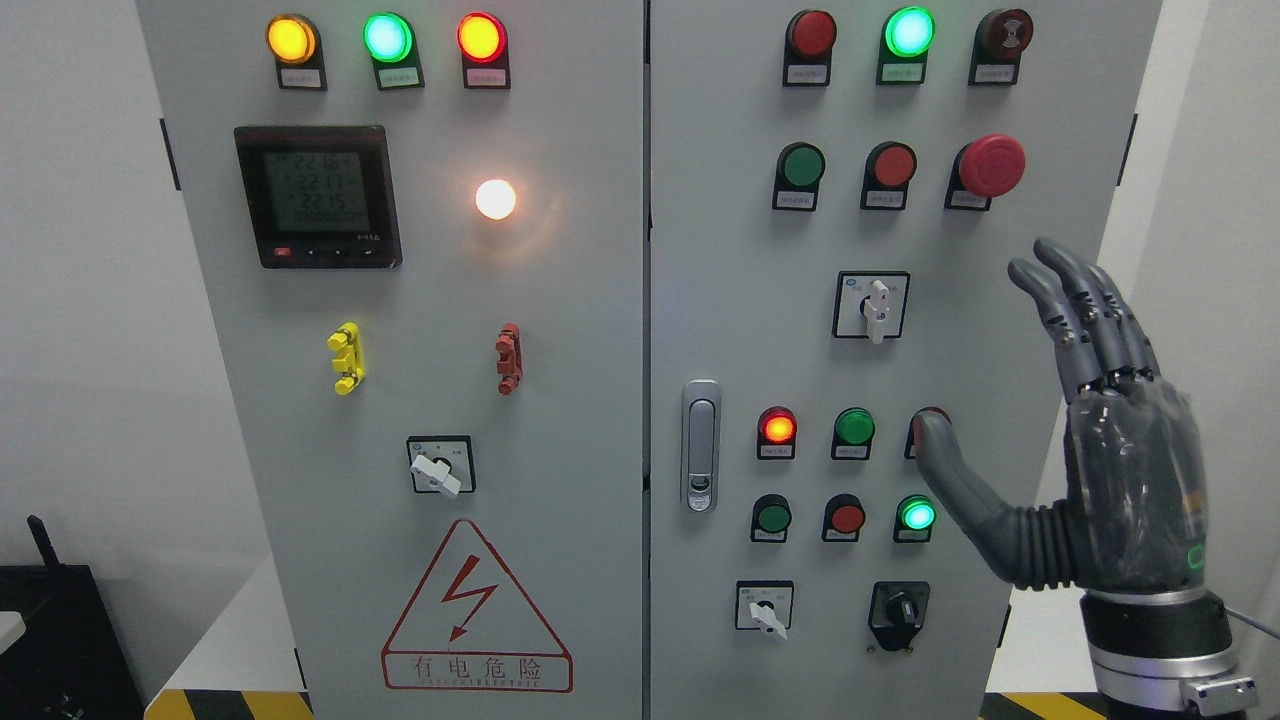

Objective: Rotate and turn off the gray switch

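A grey control cabinet (600, 330) faces me with two doors. Three rotary switches have pale grey knobs: one on the right door's upper middle (873, 306) pointing straight down, one at the right door's bottom (766, 609) pointing down-right, and one on the left door (438, 468) pointing down-right. My right hand (990, 350) is raised in front of the right door's right edge, fingers spread and empty. Its fingertips (1045, 262) are right of the upper switch, apart from it. Its thumb (935, 440) covers part of a red button. The left arm is out of view.
A black rotary switch (897, 612) sits right of the bottom grey one. A red mushroom stop button (990, 165) stands out above the hand. Lit and unlit buttons fill the right door. A door latch (701, 445) is at its left edge. A dark object (50, 640) is at lower left.
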You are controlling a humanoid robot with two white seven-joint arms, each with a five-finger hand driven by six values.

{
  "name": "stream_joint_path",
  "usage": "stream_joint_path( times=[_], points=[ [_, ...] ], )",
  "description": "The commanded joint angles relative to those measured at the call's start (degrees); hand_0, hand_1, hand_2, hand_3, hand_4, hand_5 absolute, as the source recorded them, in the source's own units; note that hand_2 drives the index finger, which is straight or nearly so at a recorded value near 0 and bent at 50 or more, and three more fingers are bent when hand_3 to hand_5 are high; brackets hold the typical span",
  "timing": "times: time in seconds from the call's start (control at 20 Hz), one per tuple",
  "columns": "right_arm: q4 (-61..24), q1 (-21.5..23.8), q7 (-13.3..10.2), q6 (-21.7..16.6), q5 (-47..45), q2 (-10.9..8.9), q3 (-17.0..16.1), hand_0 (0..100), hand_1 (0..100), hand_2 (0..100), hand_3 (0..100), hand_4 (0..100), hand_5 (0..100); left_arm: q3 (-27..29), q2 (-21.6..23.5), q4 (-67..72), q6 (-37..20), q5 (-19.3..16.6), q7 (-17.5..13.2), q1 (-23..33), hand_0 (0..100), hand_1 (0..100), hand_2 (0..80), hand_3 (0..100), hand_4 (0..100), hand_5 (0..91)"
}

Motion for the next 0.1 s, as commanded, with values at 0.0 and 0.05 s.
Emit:
stream_joint_path(
  times=[0.0,0.05],
  points=[
    [-0.5,0.2,0.0,0.0,0.0,-0.02,-0.2,35,35,9,7,0,0,1.8,0.0,1.3,-0.1,-0.4,-0.1,0.0,12,39,0.0,0,0,0.0],
    [-0.5,0.3,0.0,0.0,0.0,-0.02,-0.2,35,35,10,8,0,0,1.8,0.0,1.3,0.0,-0.4,0.0,0.0,12,39,0.0,0,0,0.0]
  ],
)
